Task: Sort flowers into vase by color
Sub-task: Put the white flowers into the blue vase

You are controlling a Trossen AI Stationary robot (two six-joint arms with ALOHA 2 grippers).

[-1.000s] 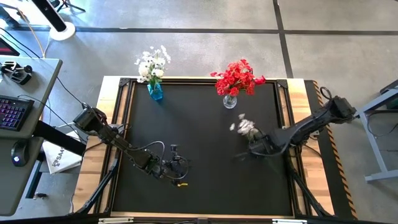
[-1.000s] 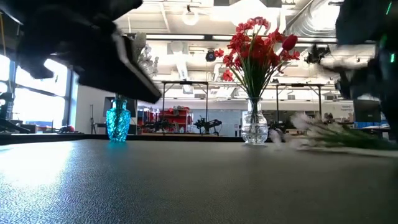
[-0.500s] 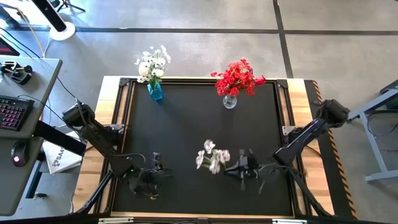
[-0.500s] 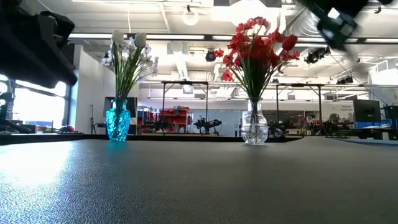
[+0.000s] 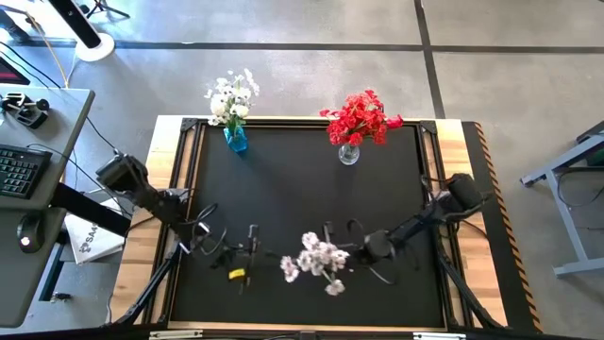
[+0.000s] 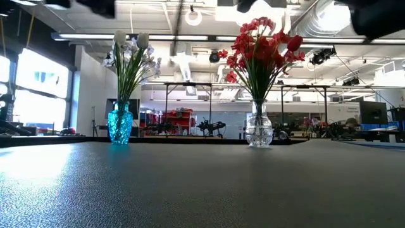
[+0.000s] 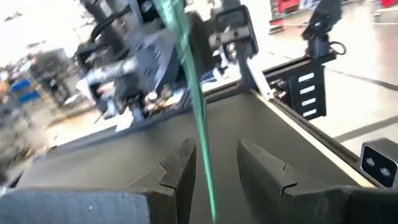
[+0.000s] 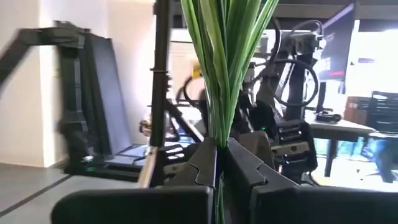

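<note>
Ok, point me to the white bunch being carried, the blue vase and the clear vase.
white bunch (image 5: pixel 316 260): high view, on its blossoms.
blue vase (image 6: pixel 119 125): low view, on its body.
clear vase (image 6: pixel 259 131): low view, on its glass belly.

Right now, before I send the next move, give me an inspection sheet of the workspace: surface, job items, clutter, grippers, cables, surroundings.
Surface: black table mat, bare across its middle.
Job's things: blue vase holding white flowers at the far edge; clear vase holding red flowers beside it; white sprig bunch held above the near edge.
Clutter: small yellow item by the left gripper.
Grippers: right gripper shut on the bunch's green stems; left gripper has a green stem between its fingers, contact unclear.
Cables: black loops along both arms.
Surroundings: desk with keyboard to the left; workshop hall behind.
</note>
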